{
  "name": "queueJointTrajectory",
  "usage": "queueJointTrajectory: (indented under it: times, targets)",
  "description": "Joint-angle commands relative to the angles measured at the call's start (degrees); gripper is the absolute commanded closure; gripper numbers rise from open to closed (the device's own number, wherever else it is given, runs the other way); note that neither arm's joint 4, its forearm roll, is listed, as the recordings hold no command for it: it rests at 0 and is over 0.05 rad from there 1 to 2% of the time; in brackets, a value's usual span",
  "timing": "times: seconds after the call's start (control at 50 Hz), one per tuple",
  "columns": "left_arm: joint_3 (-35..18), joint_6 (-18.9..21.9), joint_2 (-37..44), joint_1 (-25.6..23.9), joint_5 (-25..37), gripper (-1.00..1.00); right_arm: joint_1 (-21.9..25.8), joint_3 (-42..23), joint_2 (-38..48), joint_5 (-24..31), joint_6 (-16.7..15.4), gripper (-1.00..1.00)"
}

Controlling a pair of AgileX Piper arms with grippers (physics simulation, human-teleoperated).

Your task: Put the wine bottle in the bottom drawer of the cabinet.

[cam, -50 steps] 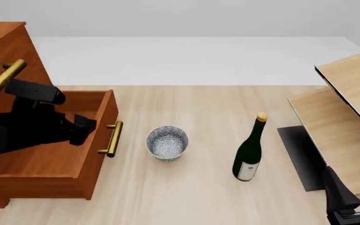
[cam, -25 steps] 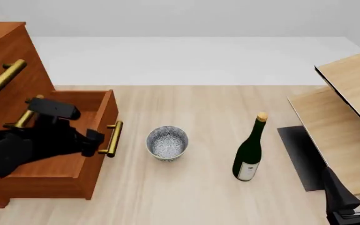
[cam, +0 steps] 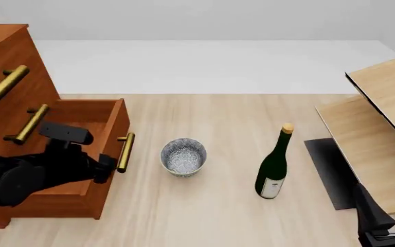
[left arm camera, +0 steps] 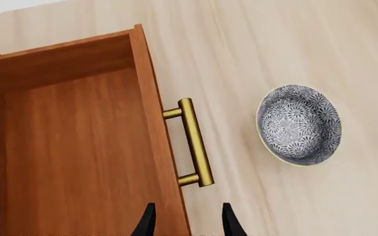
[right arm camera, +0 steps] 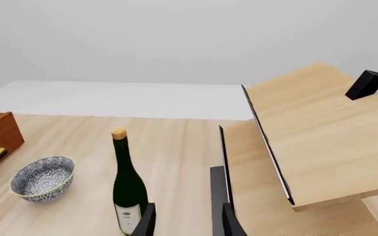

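Left arm covers much of the bottom drawer interior in front view; left gripper is cut off at the wrist pic's edge, only 2 fingertips showing. Cabinet runs off the frame's left, top partly seen. Right gripper sits half out of the front view's corner, & wine bottle label text is too small to read, its base in view.

The wine bottle stands upright right of the bowl; the bottom drawer gapes open.
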Motion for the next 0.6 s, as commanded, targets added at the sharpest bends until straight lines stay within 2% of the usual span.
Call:
queueJointTrajectory:
  times: [0.02, 0.6]
  targets:
    - [1.85, -0.62, 1.55, 0.19, -2.39, -1.00, 0.00, 0.00, -0.01, 0.07, -0.05, -1.00]
    - [4.36, -3.00, 3.91, -2.64, -6.24, -1.00, -0.03, 0.00, -0.08, 0.21, -0.09, -1.00]
